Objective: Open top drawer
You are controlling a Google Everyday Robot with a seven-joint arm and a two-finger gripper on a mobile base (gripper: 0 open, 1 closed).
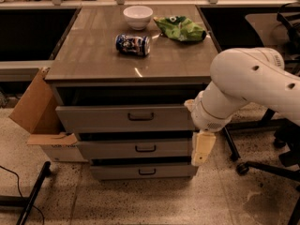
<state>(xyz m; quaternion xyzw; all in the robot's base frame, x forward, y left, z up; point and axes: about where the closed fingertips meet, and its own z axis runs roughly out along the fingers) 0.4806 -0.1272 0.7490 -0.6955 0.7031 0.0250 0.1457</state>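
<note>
The top drawer [108, 120] is the tallest of three grey drawers in the cabinet, with a small dark loop handle [140, 116] at its centre. Its front stands out a little from the cabinet, with a dark gap above it. My gripper [202, 149] is cream-coloured and hangs downward from the white arm [243, 81]. It sits by the right end of the drawer fronts, at the height of the middle drawer [112, 150]. It is to the right of the top drawer's handle and lower than it, and is not touching it.
On the cabinet top are a white bowl [138, 17], a lying can [132, 45] and a green bag [179, 28]. The bottom drawer [117, 171] is lowest. A cardboard box [35, 111] leans at the left. A black stand leg [33, 196] and a chair castor [242, 168] are on the floor.
</note>
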